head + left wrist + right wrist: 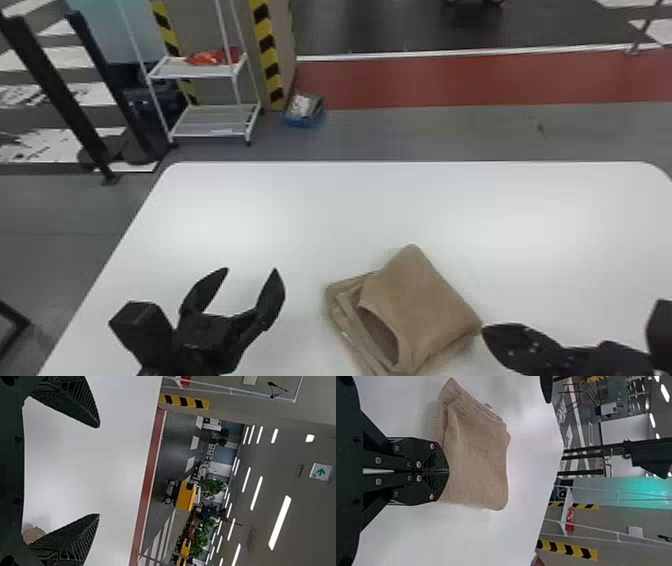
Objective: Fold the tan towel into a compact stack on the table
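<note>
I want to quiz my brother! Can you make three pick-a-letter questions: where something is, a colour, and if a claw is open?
1. Where is the towel? A) on the floor B) on the table C) on a shelf
2. What colour is the table? A) white B) green C) purple
3. How is the left claw? A) gripping the towel B) shut C) open

1: B, it rests on the tabletop.
2: A, its top is white.
3: C, its fingertips are apart.
</note>
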Action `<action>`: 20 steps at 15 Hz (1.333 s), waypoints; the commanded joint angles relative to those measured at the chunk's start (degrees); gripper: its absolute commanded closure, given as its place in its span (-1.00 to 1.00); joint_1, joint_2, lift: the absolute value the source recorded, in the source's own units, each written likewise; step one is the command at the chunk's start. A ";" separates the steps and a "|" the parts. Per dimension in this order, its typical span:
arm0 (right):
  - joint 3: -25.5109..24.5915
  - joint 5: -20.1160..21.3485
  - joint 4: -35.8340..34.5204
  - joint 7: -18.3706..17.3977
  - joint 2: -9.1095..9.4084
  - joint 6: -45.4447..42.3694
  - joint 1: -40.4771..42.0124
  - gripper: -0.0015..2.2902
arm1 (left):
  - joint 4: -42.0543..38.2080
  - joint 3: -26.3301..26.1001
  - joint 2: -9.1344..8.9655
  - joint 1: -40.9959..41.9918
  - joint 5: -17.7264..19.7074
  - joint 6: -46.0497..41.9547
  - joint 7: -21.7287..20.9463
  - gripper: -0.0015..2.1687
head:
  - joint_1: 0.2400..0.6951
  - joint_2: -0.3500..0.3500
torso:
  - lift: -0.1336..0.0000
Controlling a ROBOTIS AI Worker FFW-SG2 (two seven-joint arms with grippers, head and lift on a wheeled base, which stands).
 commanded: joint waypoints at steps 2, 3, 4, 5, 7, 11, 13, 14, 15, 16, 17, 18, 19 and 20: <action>0.75 5.35 4.09 2.68 -0.07 -0.27 -2.06 0.91 | -0.34 0.23 -0.15 0.22 0.05 0.00 0.00 -0.93 | 1.00 0.32 | -0.70; 1.37 6.05 5.41 2.86 -0.16 -0.09 -2.86 0.91 | -0.25 0.23 -0.15 0.22 0.05 0.00 0.00 -0.93 | 1.00 0.32 | -0.70; 2.16 6.14 6.47 2.77 -0.07 0.26 -3.73 0.91 | -0.25 0.14 -0.15 0.13 0.05 0.00 0.00 -0.93 | 1.00 0.31 | -0.70; 3.39 6.14 7.87 2.33 -0.07 1.49 -5.14 0.91 | -0.25 0.06 -0.15 0.05 -0.04 0.00 0.00 -0.93 | 1.00 0.31 | -0.70; 5.85 6.05 10.24 -0.22 0.02 3.60 -7.87 0.91 | -0.25 -0.21 -0.15 -0.13 -0.12 0.18 0.00 -0.93 | 1.00 0.33 | -0.70; 9.63 6.05 15.52 -7.34 0.46 10.10 -15.07 0.91 | 0.19 -0.65 -0.15 -1.19 -0.12 0.70 0.00 -0.93 | 1.00 0.37 | -0.70; 9.98 5.79 18.51 -10.41 2.31 11.33 -18.76 0.91 | 0.27 -0.82 -0.15 -1.54 -0.12 0.88 0.00 -0.93 | 1.00 0.35 | -0.70; 10.24 5.79 20.18 -11.99 2.92 11.86 -20.61 0.91 | 0.45 -0.82 -0.15 -1.89 -0.12 1.06 0.00 -0.93 | 1.00 0.35 | -0.70; 10.33 5.17 21.58 -13.22 3.18 12.21 -22.19 0.91 | 0.80 -0.91 -0.09 -2.42 -0.12 1.23 0.00 -0.93 | 1.00 0.34 | -0.70; 10.33 4.47 22.29 -14.19 3.36 12.56 -22.98 0.91 | 1.15 -1.17 0.00 -2.86 -0.12 1.41 0.00 -0.93 | 1.00 0.34 | -0.70; 10.59 4.12 23.25 -15.16 3.45 12.91 -23.95 0.91 | 1.42 -1.61 0.18 -3.29 -0.12 1.76 0.00 -0.93 | 1.00 0.34 | -0.70; 10.95 4.03 24.83 -16.30 3.71 12.91 -25.27 0.91 | 1.50 -1.79 0.18 -3.56 -0.12 1.93 0.00 -0.93 | 1.00 0.33 | -0.70; 11.47 3.94 26.42 -17.44 4.06 12.91 -26.59 0.91 | 1.50 -1.79 0.26 -3.65 -0.12 2.11 0.00 -0.93 | 1.00 0.32 | -0.70; 12.26 4.03 28.26 -19.20 4.41 13.09 -28.08 0.91 | 1.50 -1.88 0.26 -3.65 -0.12 2.11 0.00 -0.93 | 1.00 0.31 | -0.70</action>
